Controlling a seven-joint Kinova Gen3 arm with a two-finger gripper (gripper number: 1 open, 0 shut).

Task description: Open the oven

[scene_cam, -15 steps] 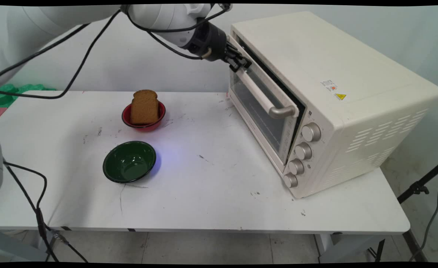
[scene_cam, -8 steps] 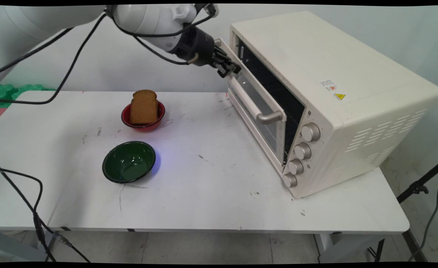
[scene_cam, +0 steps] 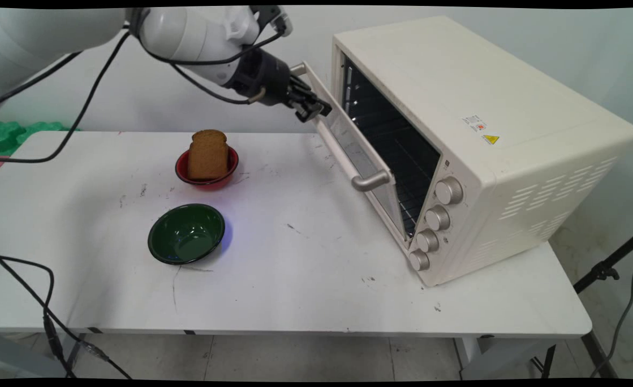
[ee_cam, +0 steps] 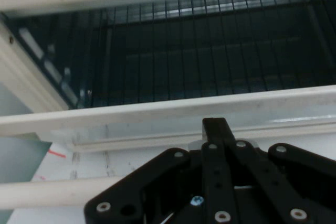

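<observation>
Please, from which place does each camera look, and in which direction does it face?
Main view: fixed above the table's near side, looking down across it to the wall; shows the arm and gripper at the oven door's top edge.
Hand view: on the hand, looking along the gripper over the door into the oven's rack; shows the black linkage.
Shared: gripper, door, oven.

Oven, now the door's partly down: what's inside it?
Inside the oven, behind the part-open door, only a wire rack and dark walls show. No food is visible; the door's edge hides the floor at the cavity's front.
</observation>
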